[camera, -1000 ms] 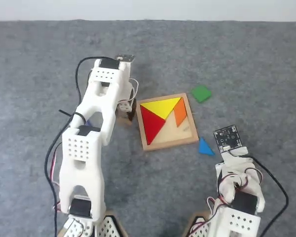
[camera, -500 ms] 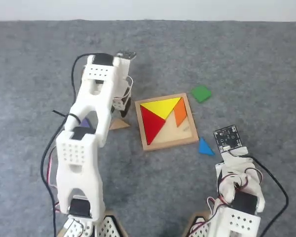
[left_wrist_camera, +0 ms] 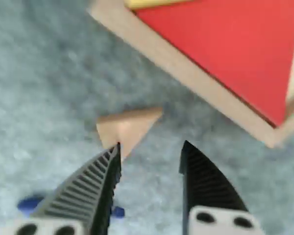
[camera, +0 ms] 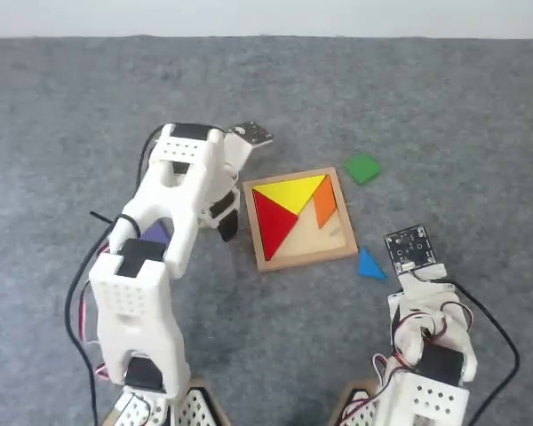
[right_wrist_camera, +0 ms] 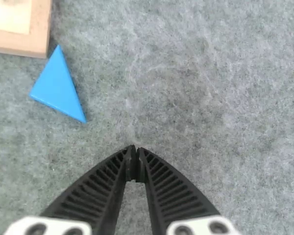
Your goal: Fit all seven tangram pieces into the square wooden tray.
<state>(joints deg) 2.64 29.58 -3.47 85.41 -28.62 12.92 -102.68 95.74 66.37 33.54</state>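
The left arm is lying along the worktop just beside the tray, barring that side. The left hand is hanging with fingers apart, a tan triangle sitting by the tip of one finger. The tray corner nearest the right arm is showing bare wood. A green square is sitting near the tray's far corner; a blue triangle is lying by its near corner, beside the right hand, whose pinched fingers are facing open worktop.
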